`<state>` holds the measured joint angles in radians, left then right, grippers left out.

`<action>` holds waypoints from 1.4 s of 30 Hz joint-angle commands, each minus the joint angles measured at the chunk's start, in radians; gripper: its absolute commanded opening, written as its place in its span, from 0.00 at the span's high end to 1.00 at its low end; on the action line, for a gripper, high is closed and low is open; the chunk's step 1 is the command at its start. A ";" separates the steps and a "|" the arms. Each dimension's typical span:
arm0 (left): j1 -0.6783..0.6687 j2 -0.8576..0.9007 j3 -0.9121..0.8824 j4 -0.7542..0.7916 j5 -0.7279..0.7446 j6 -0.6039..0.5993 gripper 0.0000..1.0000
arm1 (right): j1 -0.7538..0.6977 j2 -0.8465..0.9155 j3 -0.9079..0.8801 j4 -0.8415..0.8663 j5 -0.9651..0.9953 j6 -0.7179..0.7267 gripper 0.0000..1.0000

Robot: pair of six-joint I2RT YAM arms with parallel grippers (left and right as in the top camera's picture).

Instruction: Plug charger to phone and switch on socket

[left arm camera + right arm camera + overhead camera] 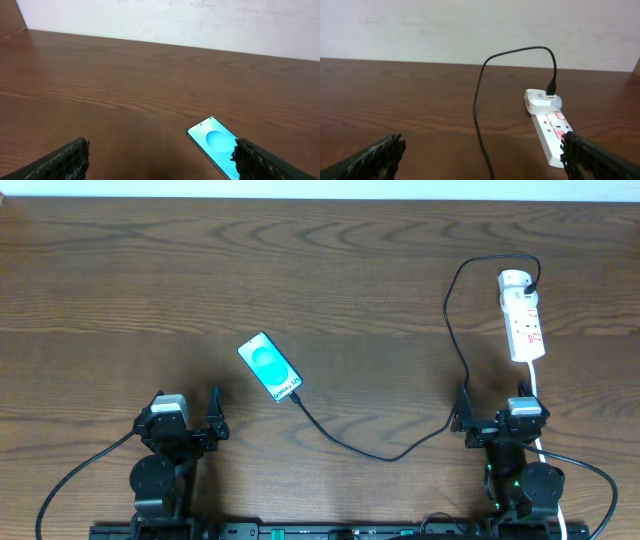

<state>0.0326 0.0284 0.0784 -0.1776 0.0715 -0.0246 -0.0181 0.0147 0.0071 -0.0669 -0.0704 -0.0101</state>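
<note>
So, charger (390,457): thin black lead, tip meeting the near end of the phone (270,367) and apparently seated there, though too small to confirm; other end plugged in at the far end of the socket (522,315).
Phone: flat, screen up, lying at a slant around the middle of the counter (100,300), slightly toward the left edge.
Socket: near the far right corner, running lengthwise toward the near edge; switch position unreadable.
Done: plugging-in, probably.
Remaining: pressing the socket switch.
Left arm (155,475): folded low at the near edge, jaws spread wide and empty, phone just beyond them.
Right arm (520,480): folded low at the near edge, jaws spread wide and empty, aimed at the socket, charger lead passing close by.
</note>
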 commanded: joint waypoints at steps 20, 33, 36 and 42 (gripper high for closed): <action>0.002 -0.026 -0.017 -0.012 -0.002 0.024 0.08 | 0.007 -0.009 -0.002 -0.005 0.011 0.013 0.01; 0.002 -0.027 -0.021 -0.013 -0.002 0.024 0.08 | 0.006 -0.009 -0.002 -0.005 0.011 0.013 0.01; 0.002 -0.027 -0.021 -0.013 -0.002 0.024 0.07 | 0.006 -0.009 -0.002 -0.005 0.011 0.013 0.01; 0.002 -0.027 -0.021 -0.013 -0.002 0.024 0.07 | 0.007 -0.009 -0.002 -0.005 0.011 0.013 0.01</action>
<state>0.0326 0.0120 0.0784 -0.1761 0.0715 -0.0208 -0.0181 0.0147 0.0071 -0.0669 -0.0704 -0.0101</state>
